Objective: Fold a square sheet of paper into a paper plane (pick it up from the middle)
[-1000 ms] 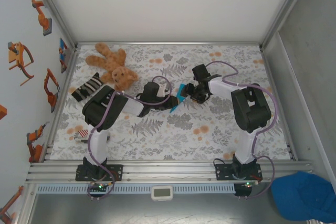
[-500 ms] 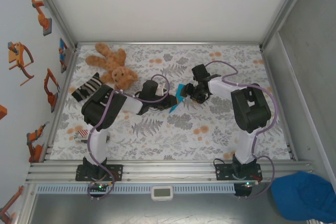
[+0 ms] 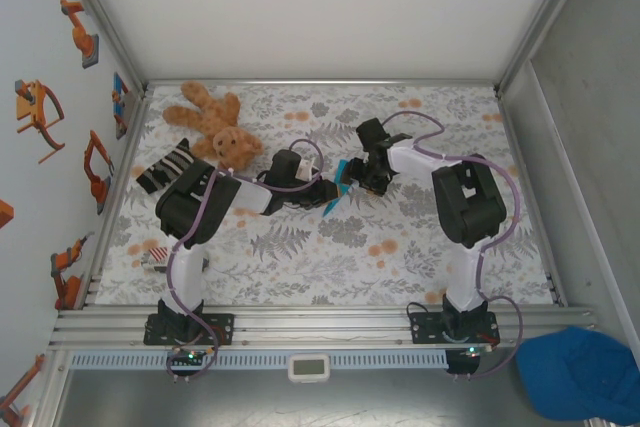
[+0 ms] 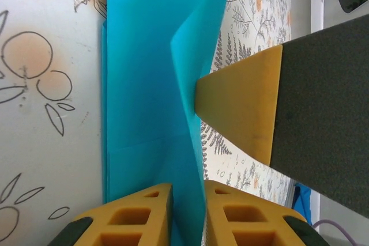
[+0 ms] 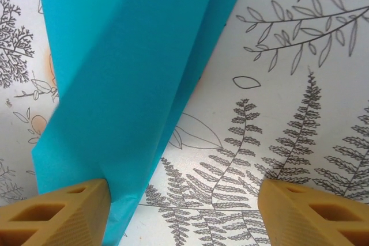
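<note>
Paper [image 4: 150,84]: light, floppy, easily creased; pinched along its fold by left claw [image 4: 188,195]; right claw [image 5: 184,200] spread alongside.

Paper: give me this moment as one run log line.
paper: folded | left gripper: shut on paper | right gripper: open, finger at paper

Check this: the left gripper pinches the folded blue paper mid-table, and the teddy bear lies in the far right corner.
Wrong corner: the top external view shows the teddy bear in the far left corner. The left gripper does pinch the folded blue paper mid-table.
</note>
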